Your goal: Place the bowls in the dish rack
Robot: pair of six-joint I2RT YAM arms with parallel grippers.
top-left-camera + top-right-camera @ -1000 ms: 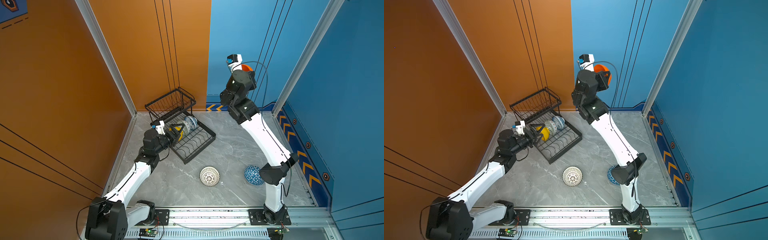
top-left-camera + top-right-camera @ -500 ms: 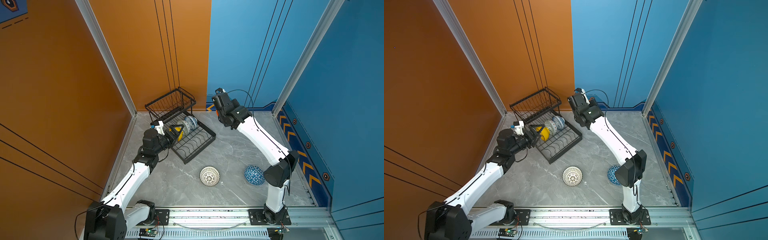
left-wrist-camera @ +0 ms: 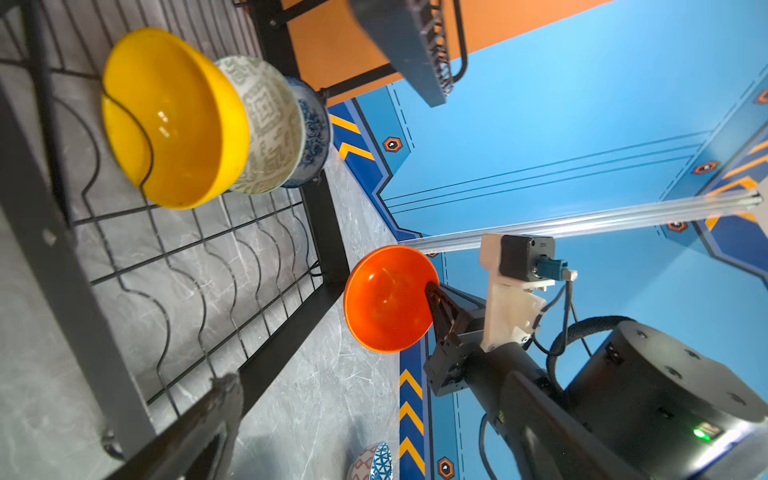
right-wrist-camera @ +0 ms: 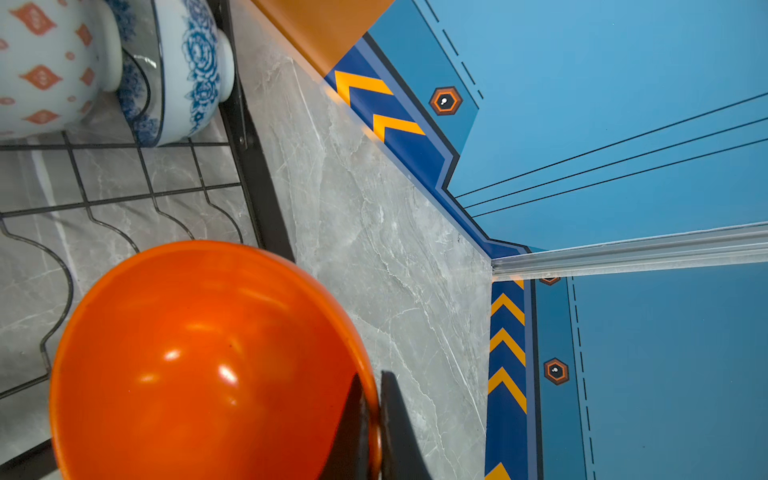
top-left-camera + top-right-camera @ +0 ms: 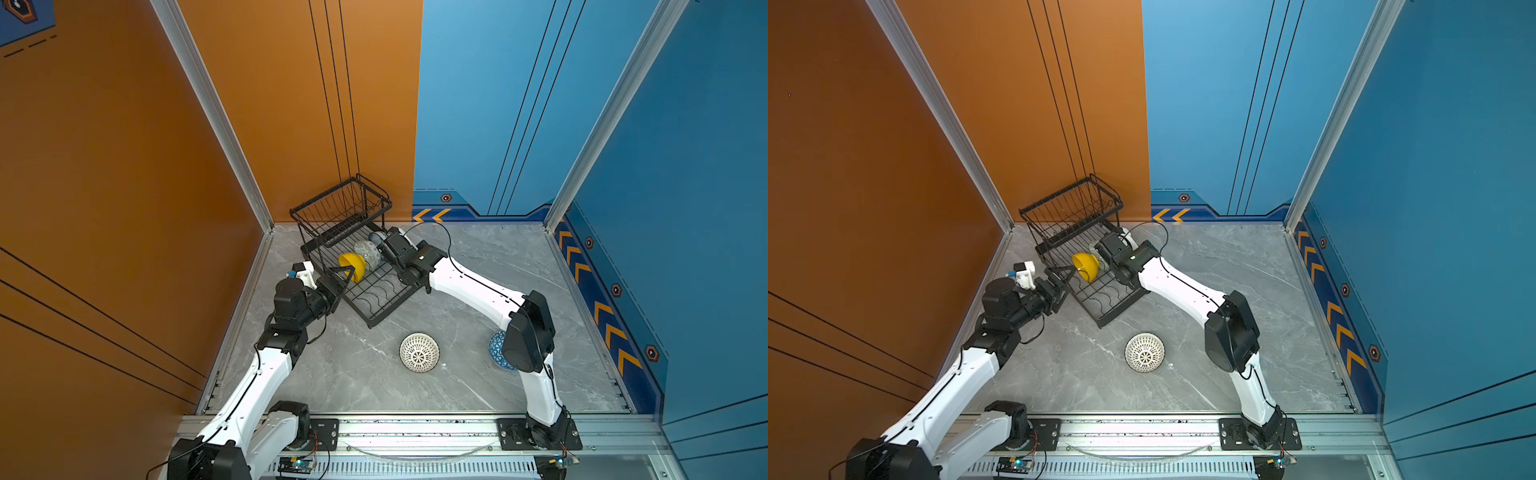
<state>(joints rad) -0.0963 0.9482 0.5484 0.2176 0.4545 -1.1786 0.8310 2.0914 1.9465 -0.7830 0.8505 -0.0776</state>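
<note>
Orange bowl (image 4: 208,365) in outstretched right pincer (image 4: 371,388)

Six bowls in all. Three stand in the one rack (image 3: 62,270), upper left of the left wrist view: one yellow bowl (image 3: 174,120), one green-patterned bowl (image 3: 270,124), one floral bowl (image 3: 316,133). One orange bowl (image 3: 386,299) shows mid-frame there, pinched in the right hand (image 4: 374,395). Two lie on the tabletop (image 5: 353,382), lower middle of a top view: one lattice bowl (image 5: 419,351) and one blue triangle bowl (image 5: 496,351), half hidden. Two arms: left arm (image 5: 266,374), right arm (image 5: 469,286). Two hands, counting the left hand (image 5: 347,277). Two yellow chevrons (image 5: 432,215) mark the back wall strip.
</note>
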